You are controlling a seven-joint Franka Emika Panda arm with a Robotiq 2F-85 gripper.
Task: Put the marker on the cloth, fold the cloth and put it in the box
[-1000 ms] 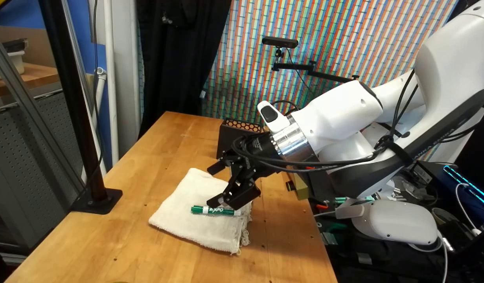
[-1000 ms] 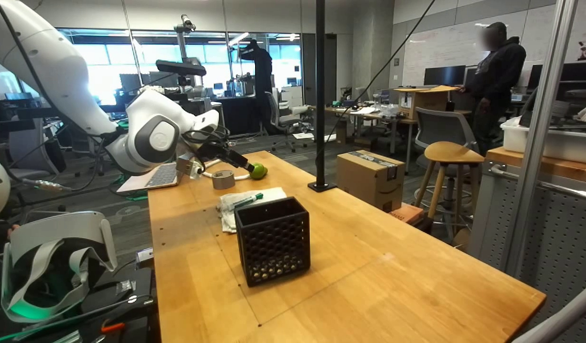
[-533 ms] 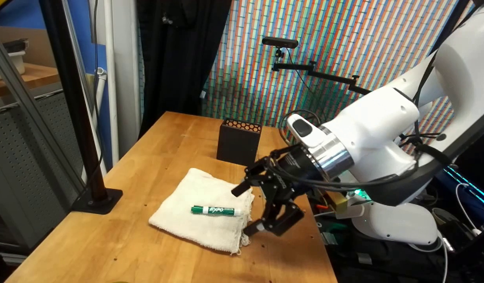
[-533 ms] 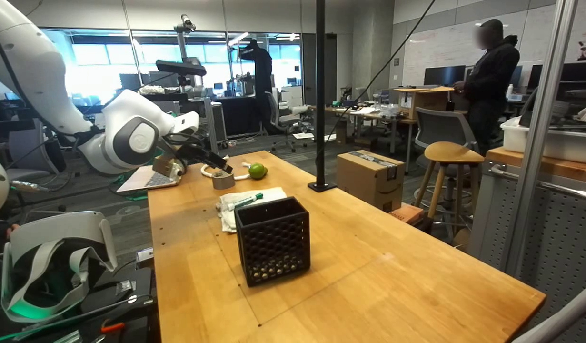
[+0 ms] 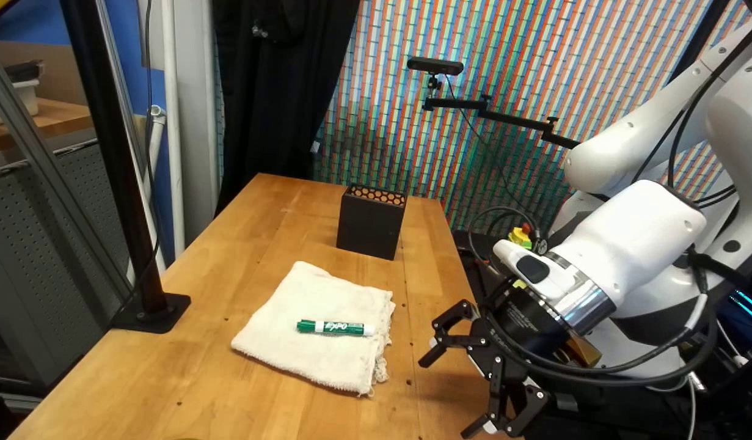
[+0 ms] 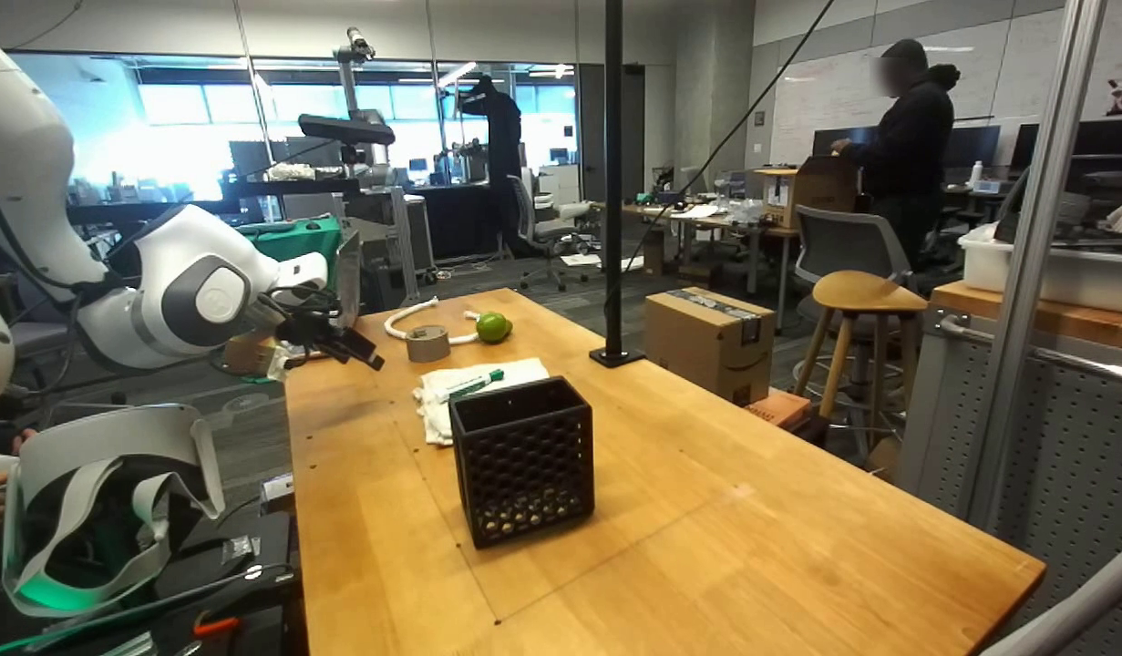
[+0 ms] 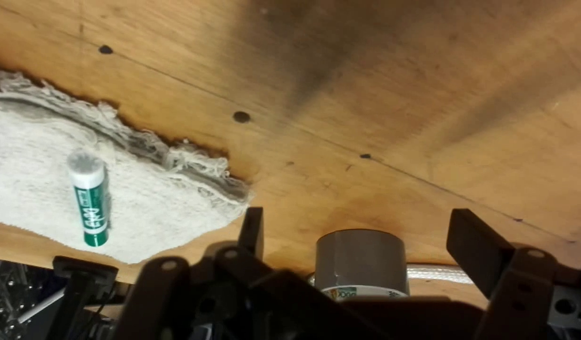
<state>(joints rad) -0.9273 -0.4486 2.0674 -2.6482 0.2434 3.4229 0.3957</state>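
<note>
One claw (image 5: 444,399) is spread wide apart. Near it, one green marker (image 5: 336,329) is laid on one white cloth (image 5: 302,357). By the cloth, one tape roll (image 6: 427,345) is seen. In an exterior view, the cloth is partly hidden by one black box (image 6: 529,465).

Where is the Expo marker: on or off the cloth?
On: the green Expo marker lies flat, cream cloth all round it in the wrist view.
</note>
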